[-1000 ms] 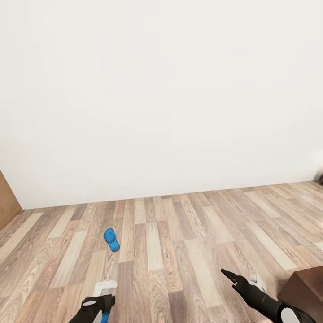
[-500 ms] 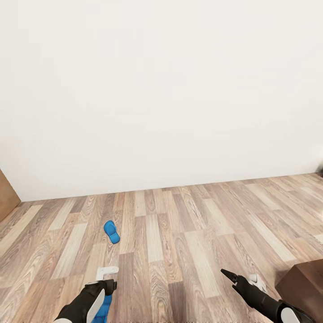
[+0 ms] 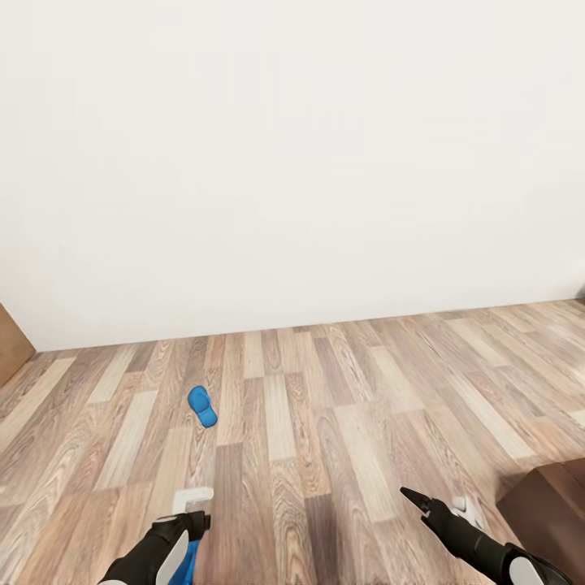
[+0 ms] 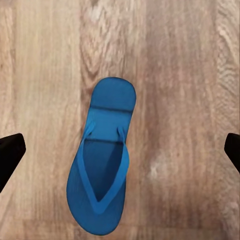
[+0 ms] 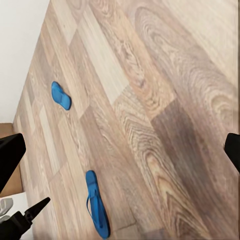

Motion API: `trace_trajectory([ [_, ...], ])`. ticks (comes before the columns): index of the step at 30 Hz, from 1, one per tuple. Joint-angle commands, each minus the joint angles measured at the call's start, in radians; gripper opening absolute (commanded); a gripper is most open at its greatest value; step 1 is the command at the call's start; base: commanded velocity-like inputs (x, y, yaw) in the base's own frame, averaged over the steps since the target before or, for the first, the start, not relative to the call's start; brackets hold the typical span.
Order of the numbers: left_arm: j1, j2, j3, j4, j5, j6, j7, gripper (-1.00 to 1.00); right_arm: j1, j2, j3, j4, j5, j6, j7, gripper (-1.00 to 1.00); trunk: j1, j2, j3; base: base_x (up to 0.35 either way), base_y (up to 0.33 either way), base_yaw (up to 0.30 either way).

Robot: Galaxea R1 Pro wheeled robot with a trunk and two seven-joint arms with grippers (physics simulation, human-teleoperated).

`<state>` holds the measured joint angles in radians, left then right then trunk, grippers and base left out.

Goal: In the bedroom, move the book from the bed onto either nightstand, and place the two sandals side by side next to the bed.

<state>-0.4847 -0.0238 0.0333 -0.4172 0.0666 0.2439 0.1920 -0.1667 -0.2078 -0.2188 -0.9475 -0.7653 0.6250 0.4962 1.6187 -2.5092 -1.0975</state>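
Note:
Two bright blue sandals lie on the wood-plank floor. One sandal point(image 3: 201, 406) point(image 5: 61, 95) lies farther out toward the white wall. The other sandal point(image 4: 102, 170) point(image 5: 97, 202) point(image 3: 188, 559) lies flat on the floor straight under my left gripper point(image 3: 195, 520) point(image 4: 120, 150), which hangs open above it with a finger on each side. My right gripper point(image 3: 416, 500) point(image 5: 120, 150) is open and holds nothing, low over bare floor to the right. The book is out of view.
A dark brown wooden corner point(image 3: 552, 496) juts in at the lower right, close to my right arm; I cannot tell if it is the bed or a nightstand. A lighter brown panel point(image 3: 11, 345) stands at the left edge. A white wall point(image 3: 292, 162) closes the floor off ahead.
The whole head view has shifted, so the camera moved: wall base and far sandal sit higher in the picture. More of my left arm shows over the near sandal. Right arm barely changed.

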Motion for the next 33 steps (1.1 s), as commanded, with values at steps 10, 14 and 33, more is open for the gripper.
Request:
trace_trajectory([
  [10, 0.0, 0.014, 0.004, -0.002, 0.008, -0.015, 0.003, 1.0, -0.001, 0.001, -0.002, 0.0, -0.005, 0.009, 0.001, 1.0, 0.004, -0.003, -0.04, 0.0, 0.0, 0.0],
  [14, 0.0, 0.024, 0.005, -0.002, 0.009, -0.015, 0.003, 1.0, -0.001, 0.001, -0.002, 0.0, -0.005, 0.008, 0.001, 1.0, 0.006, -0.004, -0.055, 0.0, 0.0, 0.0],
  [33, 0.0, 0.027, 0.005, -0.002, 0.01, -0.015, 0.0, 1.0, -0.001, -0.004, -0.005, -0.001, -0.006, 0.02, 0.003, 1.0, 0.015, -0.008, -0.129, 0.0, 0.0, 0.0],
])
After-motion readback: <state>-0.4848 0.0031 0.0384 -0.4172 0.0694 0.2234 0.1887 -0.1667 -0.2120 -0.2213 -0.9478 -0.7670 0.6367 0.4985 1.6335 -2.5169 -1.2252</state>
